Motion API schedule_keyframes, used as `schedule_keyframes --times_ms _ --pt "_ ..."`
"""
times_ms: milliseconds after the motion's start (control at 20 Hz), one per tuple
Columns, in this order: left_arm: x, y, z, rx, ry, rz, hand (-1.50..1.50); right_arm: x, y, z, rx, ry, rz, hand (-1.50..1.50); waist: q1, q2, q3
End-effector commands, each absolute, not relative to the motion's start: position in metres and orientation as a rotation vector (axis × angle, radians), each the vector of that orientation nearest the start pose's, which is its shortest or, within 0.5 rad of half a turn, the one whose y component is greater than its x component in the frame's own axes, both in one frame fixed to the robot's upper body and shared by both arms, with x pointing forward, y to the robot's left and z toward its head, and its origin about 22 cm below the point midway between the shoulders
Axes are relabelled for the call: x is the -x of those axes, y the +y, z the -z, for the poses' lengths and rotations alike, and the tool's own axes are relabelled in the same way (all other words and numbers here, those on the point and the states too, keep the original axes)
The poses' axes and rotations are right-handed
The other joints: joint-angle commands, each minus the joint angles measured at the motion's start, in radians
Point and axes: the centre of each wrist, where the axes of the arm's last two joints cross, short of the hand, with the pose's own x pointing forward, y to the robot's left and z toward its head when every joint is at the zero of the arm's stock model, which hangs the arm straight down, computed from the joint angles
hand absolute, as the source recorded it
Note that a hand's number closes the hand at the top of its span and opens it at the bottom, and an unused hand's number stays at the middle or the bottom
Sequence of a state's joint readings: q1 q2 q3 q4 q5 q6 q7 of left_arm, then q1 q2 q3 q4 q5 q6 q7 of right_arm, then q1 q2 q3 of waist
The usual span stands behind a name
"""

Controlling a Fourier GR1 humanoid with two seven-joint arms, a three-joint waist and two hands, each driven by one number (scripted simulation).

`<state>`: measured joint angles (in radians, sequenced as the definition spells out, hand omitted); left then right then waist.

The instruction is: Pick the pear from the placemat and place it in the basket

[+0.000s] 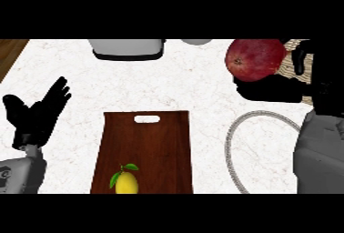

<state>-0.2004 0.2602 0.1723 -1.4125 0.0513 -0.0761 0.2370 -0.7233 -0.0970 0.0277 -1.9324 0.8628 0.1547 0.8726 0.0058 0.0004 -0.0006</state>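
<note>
At upper rt, rt hand point(272, 93) is clenched round the dark red pear point(254, 58), cupping it from below w/ a finger up its rt side; pear shows over the left edge of the woven basket point(290, 72), can't tell if touching it. Grey placemat point(228, 145) rim lies nearer, betw the brown cutting board point(144, 141) and rt forearm, pear not inside it. Lemon point(126, 183) w/ leaf on board's near end. Left hand point(33, 119) at left edge, released, fingers up, resting. Grey appliance point(126, 48) at far edge
</note>
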Motion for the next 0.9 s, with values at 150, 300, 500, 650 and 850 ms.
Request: schedule_keyframes --times_ms 150,300,500,650,850 --pt "-0.294 0.318 -0.026 -0.198 -1.378 0.078 0.00 -0.318 -0.210 -0.272 1.131 -1.582 -0.266 1.50 -0.005 0.002 0.000" --pt "-0.284 0.319 -0.041 -0.199 -1.390 0.075 0.00 -0.339 -0.237 -0.262 1.130 -1.561 -0.249 1.50 0.004 0.001 0.001" --pt "-0.276 0.323 -0.028 -0.177 -1.375 0.073 0.00 -0.341 -0.279 -0.235 1.140 -1.552 -0.221 1.50 0.002 0.001 0.001" --pt "-0.303 0.318 -0.043 -0.200 -1.380 0.077 0.00 -0.364 -0.272 -0.242 1.159 -1.547 -0.290 1.50 -0.001 0.001 0.000" --pt "-0.292 0.305 -0.037 -0.189 -1.374 0.060 0.00 -0.368 -0.316 -0.212 1.125 -1.558 -0.221 1.50 0.000 0.001 0.001"
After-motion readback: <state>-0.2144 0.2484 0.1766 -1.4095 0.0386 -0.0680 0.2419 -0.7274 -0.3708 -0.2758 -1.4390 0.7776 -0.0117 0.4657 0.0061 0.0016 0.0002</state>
